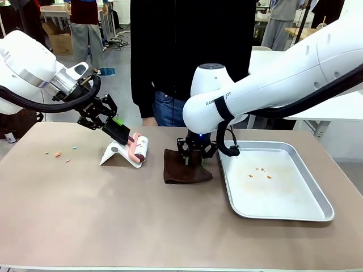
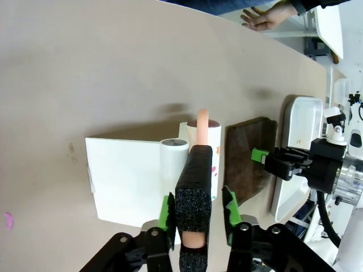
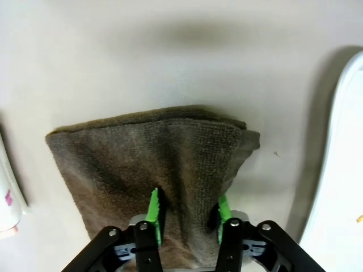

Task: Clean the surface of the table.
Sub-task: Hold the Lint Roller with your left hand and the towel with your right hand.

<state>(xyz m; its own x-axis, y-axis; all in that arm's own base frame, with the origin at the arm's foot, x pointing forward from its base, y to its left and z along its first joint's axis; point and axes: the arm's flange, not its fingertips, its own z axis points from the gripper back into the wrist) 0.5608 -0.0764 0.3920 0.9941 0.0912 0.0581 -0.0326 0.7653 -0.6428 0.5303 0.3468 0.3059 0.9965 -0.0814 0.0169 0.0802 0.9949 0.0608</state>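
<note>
The left arm and right arm are glossy white and rounded, trailing thick black cables. Black jaws bear green pads and silver screws. The person wears a black top and blue jeans.

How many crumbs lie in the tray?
4 crumbs near the middle of the tray: two side by side farther off, one nearer at left, one nearer at right. Tinier ones may be hidden.

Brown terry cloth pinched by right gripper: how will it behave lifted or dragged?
Likely floppy: the brown terry cloth puckers in the shut right gripper. Probably light, draping when lifted. Looped pile looks grippy, so may drag on the brownish-tan table.
</note>
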